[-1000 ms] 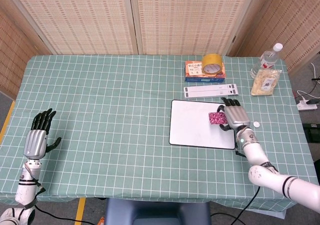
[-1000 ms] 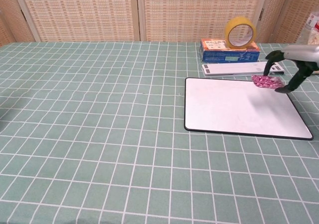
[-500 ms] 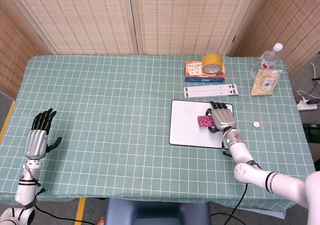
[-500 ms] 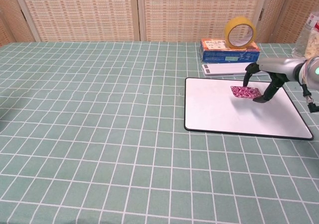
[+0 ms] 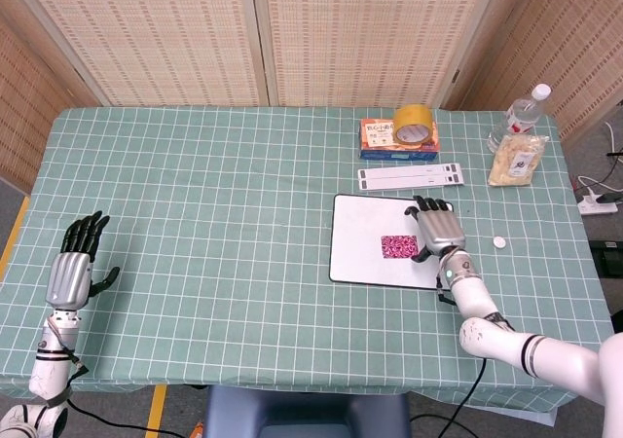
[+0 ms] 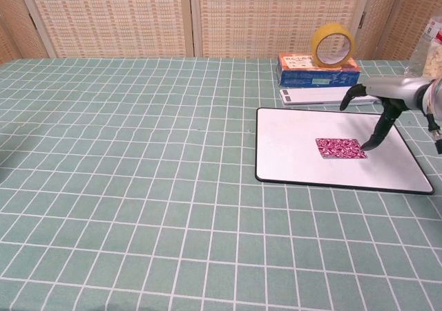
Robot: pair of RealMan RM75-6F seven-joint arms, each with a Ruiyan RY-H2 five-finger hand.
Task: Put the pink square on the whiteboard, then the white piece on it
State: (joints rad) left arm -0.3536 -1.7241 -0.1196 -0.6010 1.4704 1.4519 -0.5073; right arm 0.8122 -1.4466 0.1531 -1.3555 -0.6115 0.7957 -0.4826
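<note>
The pink patterned square (image 5: pixel 398 247) (image 6: pixel 340 148) lies flat on the whiteboard (image 5: pixel 362 224) (image 6: pixel 297 152), right of its middle. My right hand (image 5: pixel 438 229) (image 6: pixel 388 93) hovers just right of the square with its fingers spread and nothing in it. In the chest view one dark fingertip (image 6: pixel 366 145) reaches down to the square's right edge. The white piece (image 5: pixel 498 242), a small round disc, lies on the cloth right of the board and of that hand. My left hand (image 5: pixel 76 268) rests open near the table's left edge, far from everything.
Behind the board lie a white strip (image 5: pixel 410 177) (image 6: pixel 324 95) and an orange-and-blue box (image 5: pixel 375 138) (image 6: pixel 311 71) with a yellow tape roll (image 5: pixel 413 124) (image 6: pixel 331 46) on it. A water bottle (image 5: pixel 521 115) and a bag of food (image 5: pixel 516 161) stand at the far right.
My right hand carried the pink square from the board's right edge leftward, laid it flat on the board, let go and drew back a little to the right.
</note>
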